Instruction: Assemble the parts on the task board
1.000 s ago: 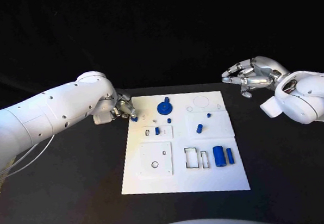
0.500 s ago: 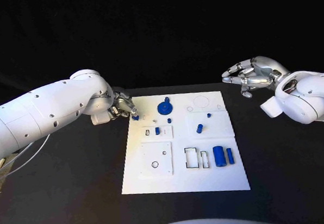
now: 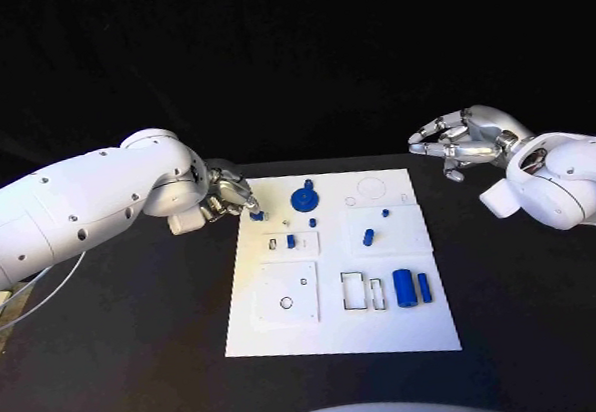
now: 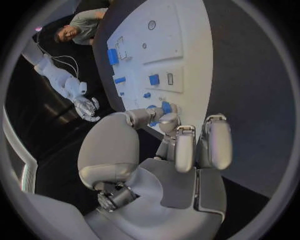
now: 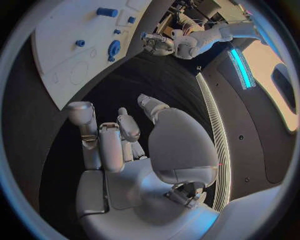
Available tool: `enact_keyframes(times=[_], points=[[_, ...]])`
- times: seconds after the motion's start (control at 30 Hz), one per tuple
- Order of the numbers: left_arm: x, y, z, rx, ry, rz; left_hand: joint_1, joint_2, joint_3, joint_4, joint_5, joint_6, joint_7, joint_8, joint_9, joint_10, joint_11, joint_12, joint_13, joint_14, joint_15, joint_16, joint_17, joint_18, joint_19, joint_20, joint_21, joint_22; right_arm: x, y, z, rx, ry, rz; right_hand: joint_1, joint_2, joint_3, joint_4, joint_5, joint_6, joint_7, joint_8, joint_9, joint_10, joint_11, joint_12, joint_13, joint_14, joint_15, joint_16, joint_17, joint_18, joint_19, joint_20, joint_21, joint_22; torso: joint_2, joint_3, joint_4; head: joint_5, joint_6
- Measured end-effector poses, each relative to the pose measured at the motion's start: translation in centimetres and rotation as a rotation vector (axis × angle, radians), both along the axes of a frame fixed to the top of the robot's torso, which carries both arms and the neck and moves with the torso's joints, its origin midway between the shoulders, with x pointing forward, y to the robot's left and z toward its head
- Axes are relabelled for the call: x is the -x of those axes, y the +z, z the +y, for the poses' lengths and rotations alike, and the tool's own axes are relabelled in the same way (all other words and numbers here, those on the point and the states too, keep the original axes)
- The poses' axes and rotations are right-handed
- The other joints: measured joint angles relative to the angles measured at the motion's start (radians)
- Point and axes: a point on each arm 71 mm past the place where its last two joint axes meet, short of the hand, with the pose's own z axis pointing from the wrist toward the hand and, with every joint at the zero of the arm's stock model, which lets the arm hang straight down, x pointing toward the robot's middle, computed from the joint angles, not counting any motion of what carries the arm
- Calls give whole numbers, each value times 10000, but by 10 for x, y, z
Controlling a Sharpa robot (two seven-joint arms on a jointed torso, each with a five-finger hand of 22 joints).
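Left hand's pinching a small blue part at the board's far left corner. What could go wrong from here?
1. The left hand holds the small blue part only at its fingertips, so it could slip or twist.
2. The hand hangs over the task board edge; a dropped part might roll onto the black table.

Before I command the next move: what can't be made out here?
- Head view: the left robot hand covers the task board corner; contact under its fingertips is hidden.
- Left wrist view: fingertips hide most of the small blue part pinched there.
- Head view: the board's smallest blue pieces are too small to identify.
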Motion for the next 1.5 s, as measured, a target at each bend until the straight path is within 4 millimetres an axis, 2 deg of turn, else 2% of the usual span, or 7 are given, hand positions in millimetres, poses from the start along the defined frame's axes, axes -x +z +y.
enact_keyframes(times=[0.4, 0.43, 0.57, 0.77, 0.97, 1.23, 1.5], points=[[13, -8, -10, 177, 176, -436, -118, -117, 32, 28, 56, 31, -104, 2, 0, 423, -183, 227, 366, -17, -124, 58, -1, 1, 110, -70, 117, -1, 0, -1, 0, -2, 3, 21, 0, 0, 0, 0, 0, 0, 0, 0, -1, 0, 0, 0, 0, 0, 0, 0, -11, 0, 0, 0, 0, 0, 1, 7, 24, 81, 36], [14, -10, -11, 173, 201, -459, -147, -146, 211, -150, 55, 32, -105, 2, 0, 441, -201, 227, 386, -14, -127, 58, -1, 0, 110, -70, 117, -1, 0, -2, 0, -3, 4, 24, 0, 0, 0, 0, 0, 0, 0, 0, -1, 0, 0, 0, 0, 0, 0, 0, -11, 0, 0, 0, 0, 1, 0, 7, 19, 88, 32], [17, -17, -12, 124, 293, -468, -224, -217, 211, -150, 12, 89, -161, 2, 0, 553, -238, 302, 451, -16, -196, 57, -1, 0, 162, -122, 117, -1, 0, -2, 0, -5, 2, 36, 0, 0, 0, 0, 0, 0, 0, 0, -1, 0, 0, 0, 0, 0, 0, 0, -10, -1, 0, 0, 0, 0, 1, 4, 12, 95, 12], [20, -25, -13, 44, 394, -377, -341, -23, -205, 145, -263, 160, -232, 2, 0, 657, -342, 303, 476, -17, -268, 57, -1, -1, 158, -198, 117, -2, 0, -3, 0, -6, -2, 55, 0, 0, 0, 0, 0, 0, 0, 0, -2, 0, 0, 0, 0, 0, 0, 0, -10, 0, 0, 0, 0, 1, 15, -5, -2, 84, 8], [20, -29, -17, -8, 377, -264, -280, 193, -776, 388, -326, 162, -235, 2, 0, 785, -402, 427, 654, -18, -337, 57, -2, -1, 195, -234, 117, -3, 1, -4, 0, -6, -2, 71, 0, 0, 0, 0, 0, 0, 0, 40, -2, 0, 0, 0, -24, 0, 0, 0, -10, 0, 0, 0, 0, 1, 19, -6, -2, 81, -5], [20, -30, -22, -53, 252, -67, -271, 203, -1152, 435, -365, 363, -321, 4, 1, 922, -467, 480, 756, 18, -373, 57, -2, -1, 159, -271, 117, -4, 1, -5, 1, -8, 2, 83, 0, 0, 0, -1, 0, 0, 0, 40, -2, 0, 0, 0, -24, 0, 0, 0, -10, -1, 0, 0, 0, 1, 29, -5, -8, 89, -44], [20, -33, -23, -236, 111, 217, -203, 271, -1221, 368, -384, 377, -334, 4, 1, 922, -467, 480, 706, -17, -409, 56, -2, -1, 194, -306, 117, -4, 1, -5, 0, -8, -7, 90, 0, 0, 0, 0, 0, 0, 0, 40, -2, 0, 0, 0, -23, 0, 0, 1, -9, 0, 0, 0, 0, 1, 30, 8, -9, 78, -81]])
